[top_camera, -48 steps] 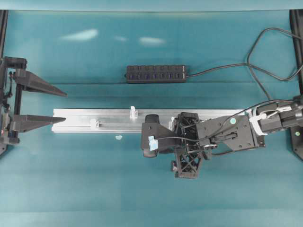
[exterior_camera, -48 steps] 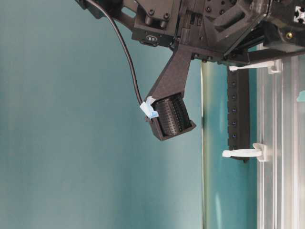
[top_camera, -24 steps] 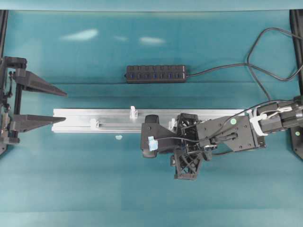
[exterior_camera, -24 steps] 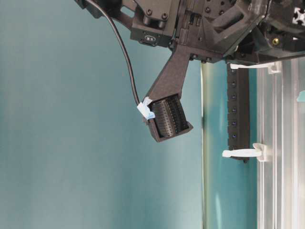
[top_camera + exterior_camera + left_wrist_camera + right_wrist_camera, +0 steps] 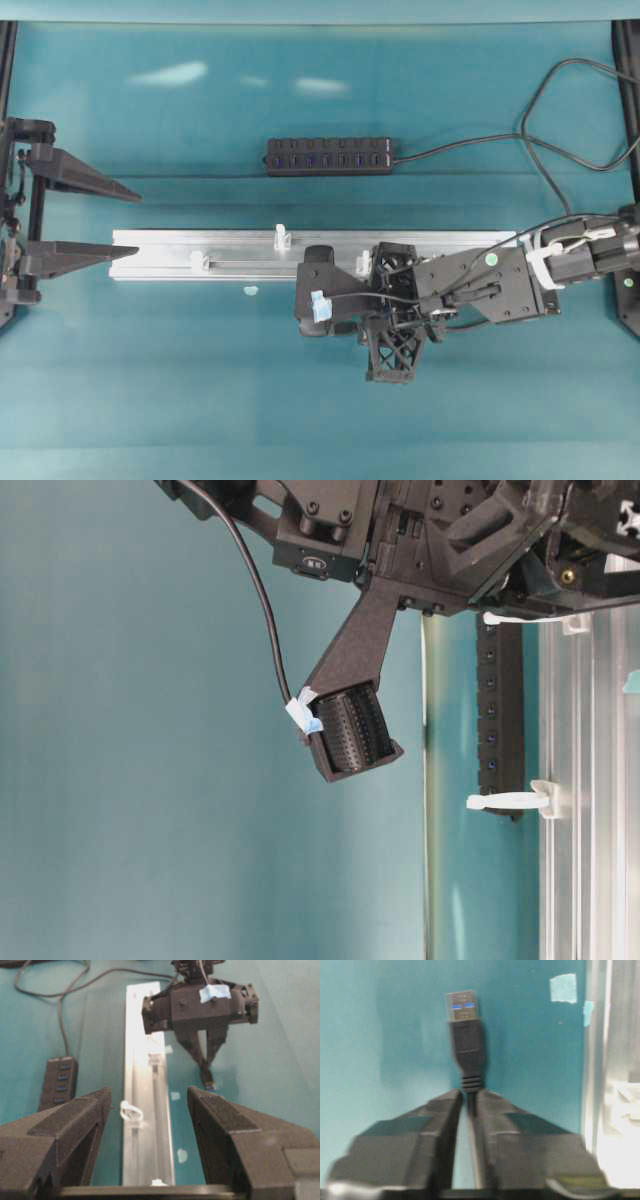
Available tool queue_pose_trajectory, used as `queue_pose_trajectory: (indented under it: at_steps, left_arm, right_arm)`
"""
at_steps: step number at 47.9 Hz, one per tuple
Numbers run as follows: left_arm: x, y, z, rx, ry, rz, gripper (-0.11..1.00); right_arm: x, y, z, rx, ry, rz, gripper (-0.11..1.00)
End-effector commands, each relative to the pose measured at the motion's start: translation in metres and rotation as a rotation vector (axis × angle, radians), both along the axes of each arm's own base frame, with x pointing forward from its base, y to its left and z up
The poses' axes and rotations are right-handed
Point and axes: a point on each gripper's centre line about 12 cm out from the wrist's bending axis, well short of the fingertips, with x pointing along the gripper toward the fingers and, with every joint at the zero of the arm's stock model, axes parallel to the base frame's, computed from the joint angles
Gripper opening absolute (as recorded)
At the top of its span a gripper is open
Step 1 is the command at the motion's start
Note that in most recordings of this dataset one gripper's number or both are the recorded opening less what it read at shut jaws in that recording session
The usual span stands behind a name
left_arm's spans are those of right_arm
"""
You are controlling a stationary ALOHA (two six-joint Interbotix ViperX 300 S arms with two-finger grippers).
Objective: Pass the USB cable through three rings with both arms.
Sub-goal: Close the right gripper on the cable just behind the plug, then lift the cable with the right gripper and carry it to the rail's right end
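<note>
From overhead, the right gripper (image 5: 322,305) is covering part of the aluminium rail (image 5: 200,256), and the ring (image 5: 362,264) nearest it is showing only as a pale sliver against the black wrist. The USB cable (image 5: 468,1055) is making itself out there only in part — the arm is hiding its plug end. In the right wrist view the cord is running down between the clamped fingers (image 5: 435,1125) and out of sight at the bottom edge. In the left wrist view, the left gripper (image 5: 147,1125) is being cut off by the lower edge.
</note>
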Motion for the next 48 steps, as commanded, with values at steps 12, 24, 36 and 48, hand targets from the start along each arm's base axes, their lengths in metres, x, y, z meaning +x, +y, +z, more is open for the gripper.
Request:
queue_pose_trajectory:
  at_steps: [12,24,36,48]
  left_arm:
    - [0.002,0.0,0.007,0.0,-0.023,0.002,0.69]
    - [0.002,0.001,0.008,0.001,-0.032,0.003,0.69]
    - [0.002,0.001,0.008,0.001,-0.032,0.003,0.69]
    - [0.002,0.001,0.008,0.001,-0.032,0.004,0.69]
  right_arm:
    - [0.001,-0.005,0.004,-0.004,-0.004,-0.008,-0.08]
    - [-0.002,-0.005,0.003,-0.006,-0.001,-0.004,-0.08]
    - [-0.002,-0.005,0.007,-0.005,-0.004,-0.006,-0.08]
    - [0.002,-0.009,0.061,-0.032,-0.039,0.008,-0.09]
